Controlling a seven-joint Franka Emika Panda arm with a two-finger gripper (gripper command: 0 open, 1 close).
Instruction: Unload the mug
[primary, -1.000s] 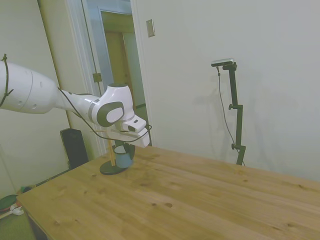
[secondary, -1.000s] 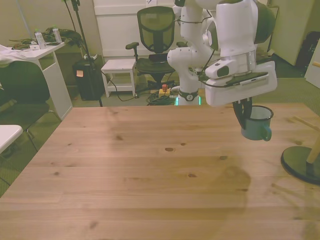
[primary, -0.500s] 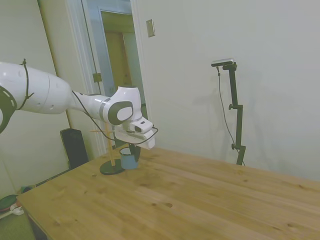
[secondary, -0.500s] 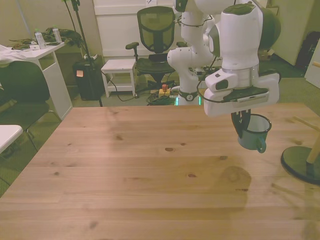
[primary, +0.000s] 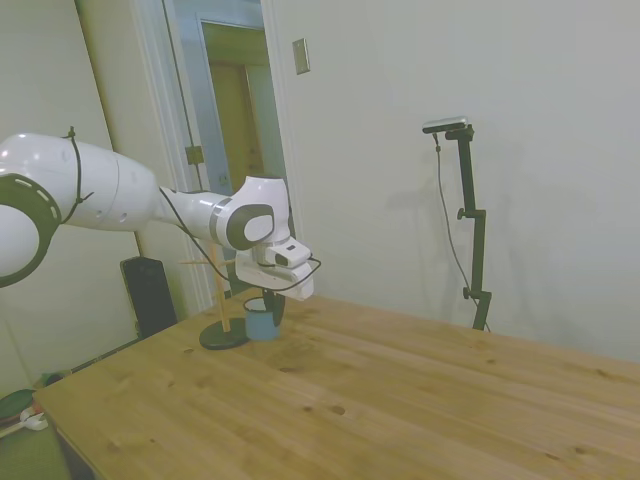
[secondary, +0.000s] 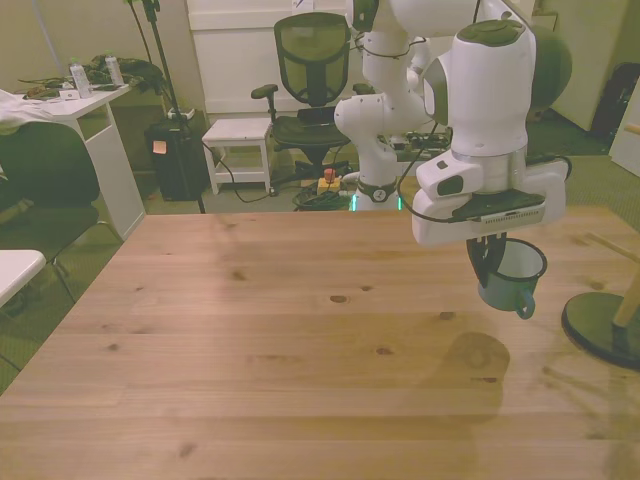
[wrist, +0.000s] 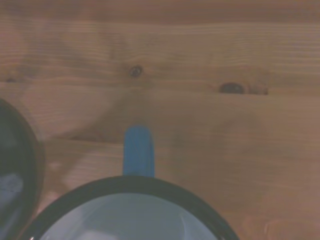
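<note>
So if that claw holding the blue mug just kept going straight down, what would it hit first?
Probably the bare wooden table. The gripper points downward with the mug hanging above the wood, so the mug's bottom would likely touch down before the jaws. The peg stand sits off to the side.

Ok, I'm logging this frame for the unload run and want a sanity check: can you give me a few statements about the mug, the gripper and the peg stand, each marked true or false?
1. The gripper holds the mug clear above the table. True.
2. The mug hangs upside down. False: its opening faces up, and the wrist view looks down into its white inside.
3. The mug's handle points toward the front camera, away from the robot's base. True.
4. The mug is hooked on the peg stand. False: it is off the stand, which sits apart at the front view's right.
5. A second mug stands on the table. False: only this one shows.
</note>
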